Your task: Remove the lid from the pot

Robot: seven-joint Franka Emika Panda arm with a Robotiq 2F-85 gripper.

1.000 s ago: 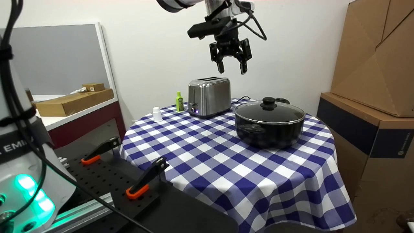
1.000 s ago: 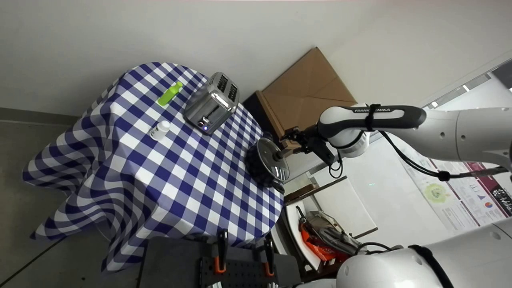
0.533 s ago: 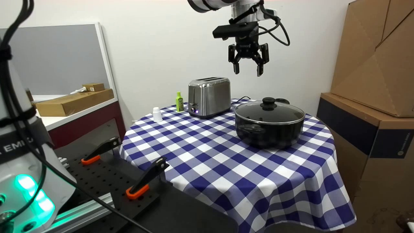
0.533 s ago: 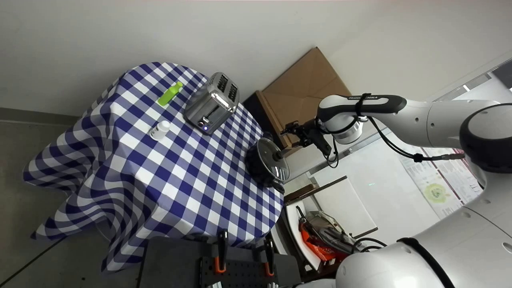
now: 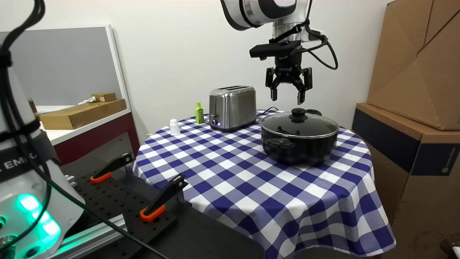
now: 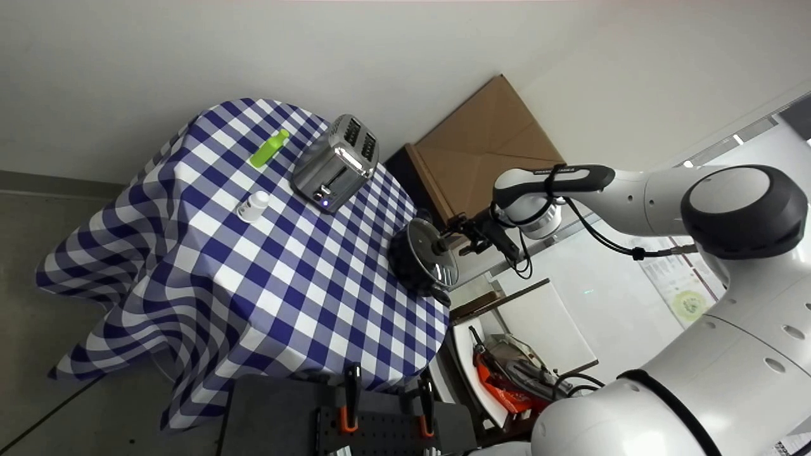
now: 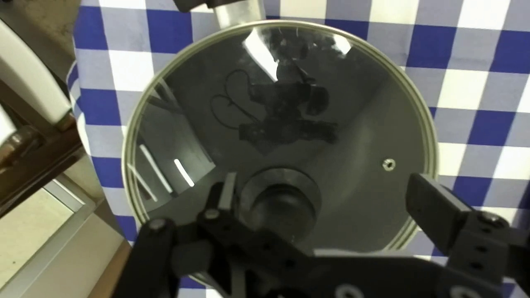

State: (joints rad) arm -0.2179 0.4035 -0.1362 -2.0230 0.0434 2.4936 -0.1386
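The black pot (image 5: 302, 151) stands on the checked tablecloth, and it also shows in an exterior view (image 6: 404, 263). The see-through glass lid (image 5: 278, 124) lies on it, with a black centre knob (image 5: 298, 115). My gripper (image 5: 287, 98) is open and empty above the lid, its fingertips a little higher than the knob. In the wrist view the lid (image 7: 352, 136) fills the middle. There the knob (image 7: 285, 207) lies between the open fingers of my gripper (image 7: 325, 192), much closer to the left finger (image 7: 227, 194). The gripper's body hides the lid's lower part.
A silver toaster (image 5: 233, 108) stands behind and left of the pot. A green bottle (image 5: 199, 113) and a white bottle (image 5: 174, 128) stand further left. Tall cardboard boxes (image 5: 402, 154) stand right of the table. Two black clamps (image 5: 163, 198) rise at the near table edge.
My gripper has moved right, from near the toaster to over the pot, and then down towards the lid. It stays open. The pot and lid have not moved.
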